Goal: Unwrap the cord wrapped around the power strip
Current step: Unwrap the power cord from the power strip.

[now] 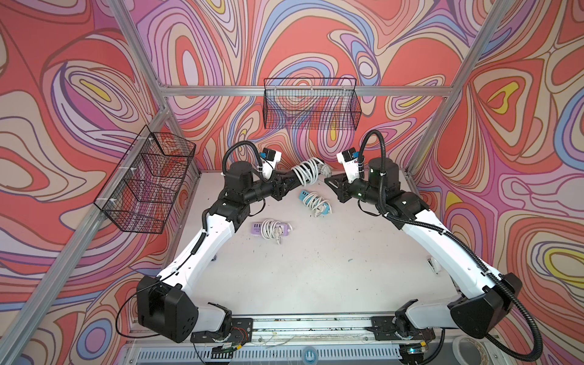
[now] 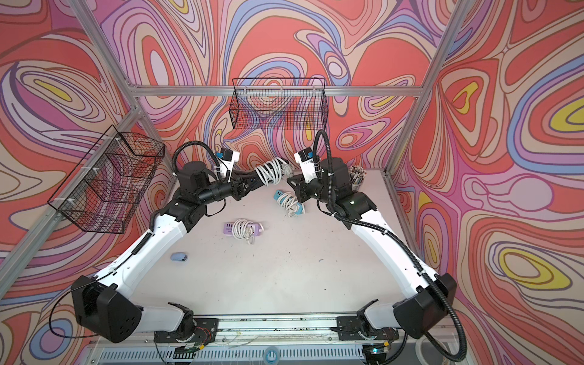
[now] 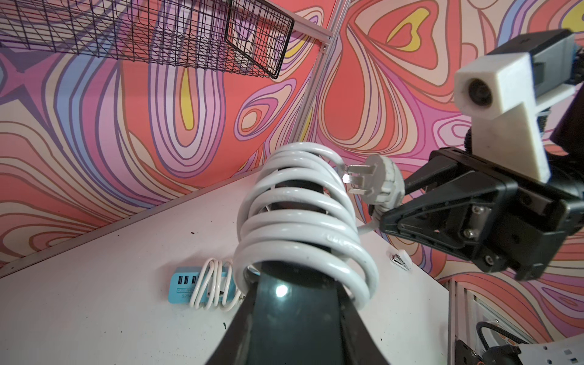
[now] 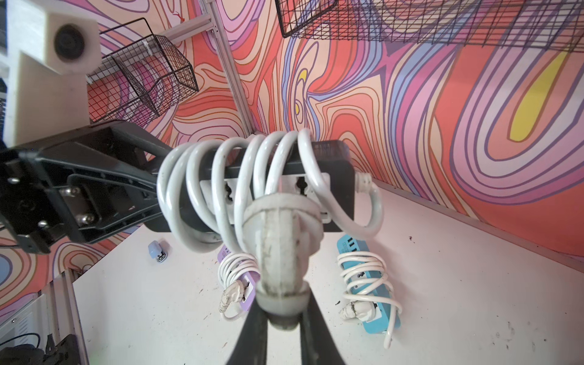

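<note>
Just above centre in both top views, the left gripper (image 1: 292, 180) clamps the black power strip (image 4: 339, 167) above the counter (image 1: 316, 268) while the right gripper (image 4: 281, 319) pinches the plug (image 3: 384, 180) of its coiled cord (image 1: 308, 170); a straight tug could tighten the loops or wrench the strip loose.

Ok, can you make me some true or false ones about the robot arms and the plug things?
1. The left gripper holds the black power strip up off the table. True.
2. The right gripper is shut on the plug. True.
3. The cord hangs fully unwound. False: it is coiled around the black power strip.
4. The blue power strip sits in a basket. False: it lies on the table.
</note>
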Robot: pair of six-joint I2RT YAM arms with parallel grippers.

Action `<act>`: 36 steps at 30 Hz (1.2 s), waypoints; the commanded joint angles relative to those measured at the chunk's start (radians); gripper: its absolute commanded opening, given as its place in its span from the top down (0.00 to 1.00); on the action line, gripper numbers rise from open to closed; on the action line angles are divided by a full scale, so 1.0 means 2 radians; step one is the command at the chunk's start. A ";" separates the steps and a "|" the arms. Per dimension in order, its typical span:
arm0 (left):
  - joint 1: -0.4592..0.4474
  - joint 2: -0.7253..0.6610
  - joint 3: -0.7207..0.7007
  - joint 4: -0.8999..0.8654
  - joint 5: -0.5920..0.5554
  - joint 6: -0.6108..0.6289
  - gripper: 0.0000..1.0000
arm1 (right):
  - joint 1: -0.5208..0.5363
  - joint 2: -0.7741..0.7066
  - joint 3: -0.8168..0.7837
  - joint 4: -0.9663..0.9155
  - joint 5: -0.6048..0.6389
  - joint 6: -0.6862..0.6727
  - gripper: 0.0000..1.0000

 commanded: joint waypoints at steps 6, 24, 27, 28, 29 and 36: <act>0.019 -0.001 -0.001 0.009 -0.071 0.008 1.00 | 0.028 -0.007 0.012 0.029 0.006 0.005 1.00; 0.019 -0.012 -0.006 0.008 -0.092 0.015 1.00 | 0.046 -0.054 -0.034 0.064 0.095 0.008 1.00; 0.019 -0.017 -0.010 0.013 -0.094 0.013 1.00 | 0.047 -0.079 -0.084 0.115 0.124 0.041 1.00; 0.019 -0.018 -0.010 0.015 -0.096 0.013 1.00 | 0.046 -0.087 -0.100 0.135 0.132 0.054 1.00; 0.019 -0.019 -0.012 0.016 -0.095 0.012 1.00 | 0.046 -0.093 -0.115 0.150 0.140 0.066 1.00; 0.019 -0.038 -0.025 0.036 -0.099 0.012 1.00 | 0.047 -0.100 -0.190 0.240 0.160 0.174 1.00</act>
